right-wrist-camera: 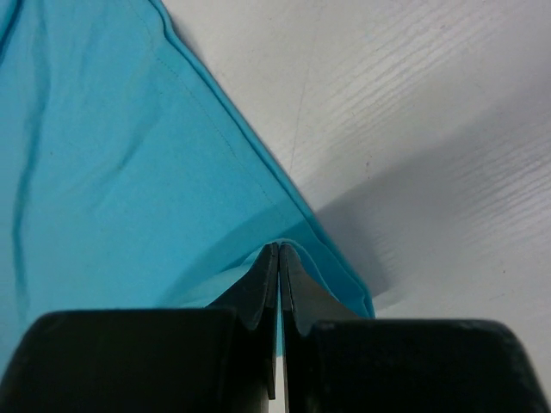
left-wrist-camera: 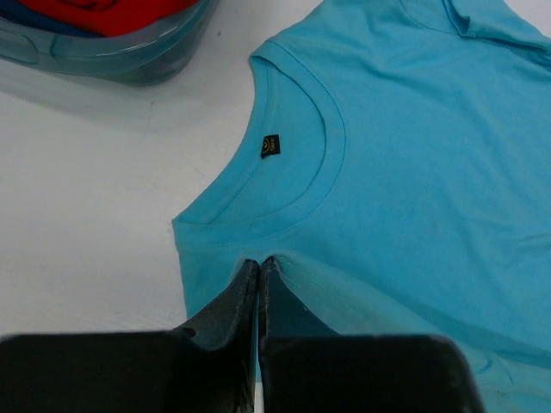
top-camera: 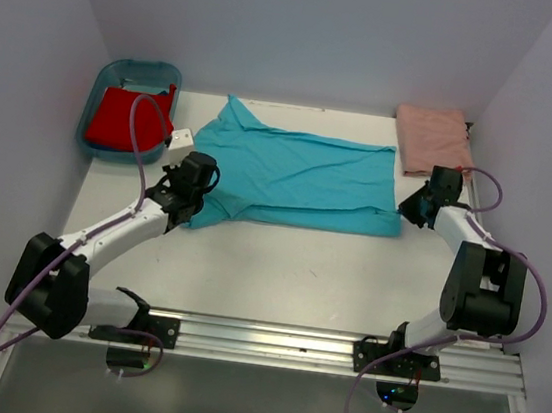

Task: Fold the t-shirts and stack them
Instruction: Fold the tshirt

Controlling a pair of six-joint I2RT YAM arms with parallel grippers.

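A turquoise t-shirt [top-camera: 300, 177] lies spread across the middle of the table, neck to the left. In the left wrist view its collar and small dark neck label [left-wrist-camera: 271, 146] show just ahead of my left gripper [left-wrist-camera: 260, 262], which is shut on the shoulder cloth near the collar. My right gripper [right-wrist-camera: 280, 249] is shut on a pinch of the turquoise t-shirt [right-wrist-camera: 129, 172] at its near right hem corner. From above, the left gripper [top-camera: 190, 211] and right gripper [top-camera: 406, 212] sit at the shirt's two near corners. A folded salmon-pink t-shirt [top-camera: 432, 140] lies at the back right. A red t-shirt [top-camera: 125, 120] sits in the tub.
A blue plastic tub [top-camera: 106, 73] stands at the back left, close to the turquoise shirt's sleeve; its wall [left-wrist-camera: 112, 56] shows in the left wrist view. White walls close off the back and both sides. A metal rail [top-camera: 270, 339] runs along the near edge.
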